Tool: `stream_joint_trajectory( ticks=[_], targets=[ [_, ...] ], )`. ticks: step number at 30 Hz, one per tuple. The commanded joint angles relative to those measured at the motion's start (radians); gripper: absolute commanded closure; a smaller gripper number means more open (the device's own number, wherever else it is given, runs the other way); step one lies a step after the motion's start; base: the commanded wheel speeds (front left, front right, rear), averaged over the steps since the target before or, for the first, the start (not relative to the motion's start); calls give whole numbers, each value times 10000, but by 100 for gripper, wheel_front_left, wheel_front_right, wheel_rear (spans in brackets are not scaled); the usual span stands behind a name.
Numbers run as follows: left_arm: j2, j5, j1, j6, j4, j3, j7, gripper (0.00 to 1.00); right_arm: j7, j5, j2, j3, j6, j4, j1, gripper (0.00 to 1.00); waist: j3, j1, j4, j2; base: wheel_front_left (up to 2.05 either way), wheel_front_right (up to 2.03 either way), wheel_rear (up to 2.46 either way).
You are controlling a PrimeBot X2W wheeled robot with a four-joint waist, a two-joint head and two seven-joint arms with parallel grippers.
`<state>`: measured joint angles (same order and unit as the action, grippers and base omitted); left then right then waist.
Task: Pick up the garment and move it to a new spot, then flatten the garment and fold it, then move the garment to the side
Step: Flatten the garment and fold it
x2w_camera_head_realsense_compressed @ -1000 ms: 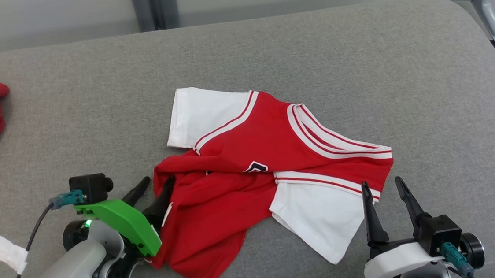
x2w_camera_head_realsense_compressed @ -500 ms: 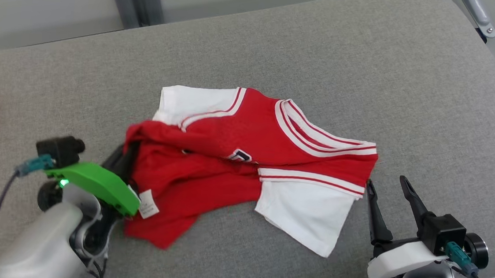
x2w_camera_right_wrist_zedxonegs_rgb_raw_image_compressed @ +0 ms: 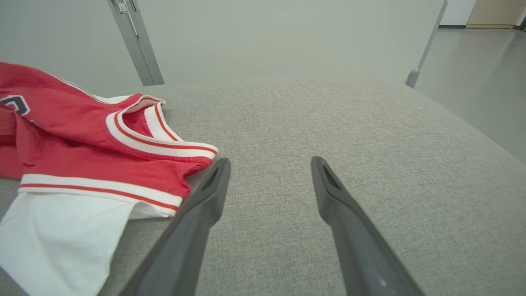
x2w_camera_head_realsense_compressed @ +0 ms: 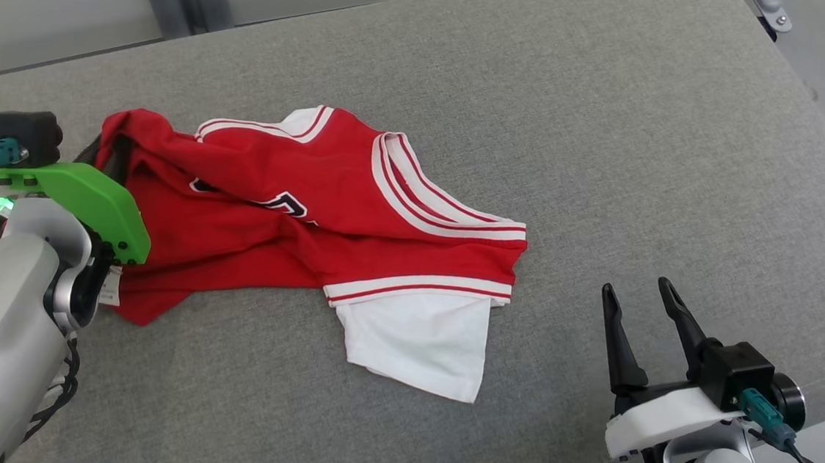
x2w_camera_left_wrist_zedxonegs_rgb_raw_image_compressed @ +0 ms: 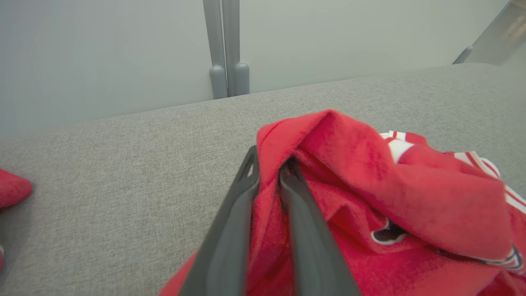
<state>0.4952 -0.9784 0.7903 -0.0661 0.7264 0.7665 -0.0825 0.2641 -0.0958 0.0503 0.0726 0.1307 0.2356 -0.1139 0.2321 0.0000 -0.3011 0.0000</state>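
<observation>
Step in hand, as judged: carrying the garment to a new spot.

Left gripper (x2w_camera_left_wrist_zedxonegs_rgb_raw_image_compressed: 269,164) pinches a bunched red fold at the left end of the garment (x2w_camera_head_realsense_compressed: 310,216), jaws nearly together with cloth between them. That end is raised. The rest lies on the grey cushion (x2w_camera_head_realsense_compressed: 612,129), left of centre, with the white sleeve (x2w_camera_head_realsense_compressed: 415,342) toward the front edge.

Right gripper (x2w_camera_head_realsense_compressed: 638,287) is spread wide and empty, near the front right corner, apart from the cloth.

To do it well:
- Lift higher before travelling, so the lower half does not drag and crumple (the grip is on one fold only, so a jerk could free it).
- Set down clear of the other red cloth (x2w_camera_left_wrist_zedxonegs_rgb_raw_image_compressed: 12,189) at the left edge, with room to flatten
</observation>
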Motion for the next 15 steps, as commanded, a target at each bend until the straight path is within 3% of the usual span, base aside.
stream_joint_trajectory(
  ticks=[1, 8, 15],
  targets=[
    [-28, 47, 26, 41, 225, -72, -266, 0, 5, -64, 8, -54, 1, 10, 21, 0, 38, 0, -116, 0, 0, 0, 0],
    [182, -188, -1140, 173, 213, -378, -1385, 0, 5, 54, 10, -372, 1, 29, 483, 0, -403, 0, 85, 0, 0, 0, 0],
    [531, -925, -3260, -248, -1763, -1263, -1746, 0, 5, 70, 13, -344, 1, -63, 864, 0, -650, 0, 726, 0, 0, 0, 0]
  ],
)
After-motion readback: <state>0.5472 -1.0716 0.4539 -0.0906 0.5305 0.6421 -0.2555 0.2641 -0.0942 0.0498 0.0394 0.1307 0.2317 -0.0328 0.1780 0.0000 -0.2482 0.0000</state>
